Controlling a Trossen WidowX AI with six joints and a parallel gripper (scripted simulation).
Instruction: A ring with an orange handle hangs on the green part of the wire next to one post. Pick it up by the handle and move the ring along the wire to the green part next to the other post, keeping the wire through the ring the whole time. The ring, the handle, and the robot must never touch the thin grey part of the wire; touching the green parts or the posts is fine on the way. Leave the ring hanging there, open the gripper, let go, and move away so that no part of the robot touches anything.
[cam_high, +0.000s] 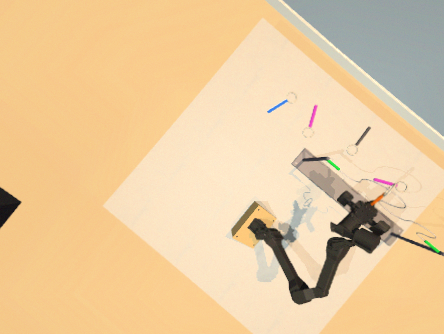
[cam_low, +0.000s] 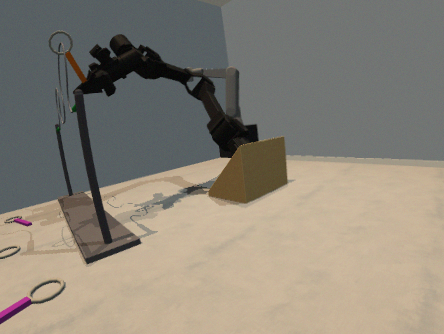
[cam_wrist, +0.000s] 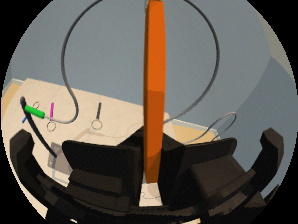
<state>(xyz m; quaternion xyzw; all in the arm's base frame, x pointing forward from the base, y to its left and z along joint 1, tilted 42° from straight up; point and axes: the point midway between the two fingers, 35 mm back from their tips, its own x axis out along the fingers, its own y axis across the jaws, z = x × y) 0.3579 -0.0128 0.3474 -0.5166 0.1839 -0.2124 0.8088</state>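
My gripper is shut on the lower end of the orange handle. The handle points up and away from the fingers. Its grey ring is held high, at the top of a tall loop of the thin grey wire. I cannot tell whether ring and wire touch. The near post stands well to the left of the gripper, with a green wire part beside it. The far post has the other green part.
Both posts stand on a grey base plate. The arm rises from a tan wedge. Loose rings lie on the mat, with blue, magenta and dark handles.
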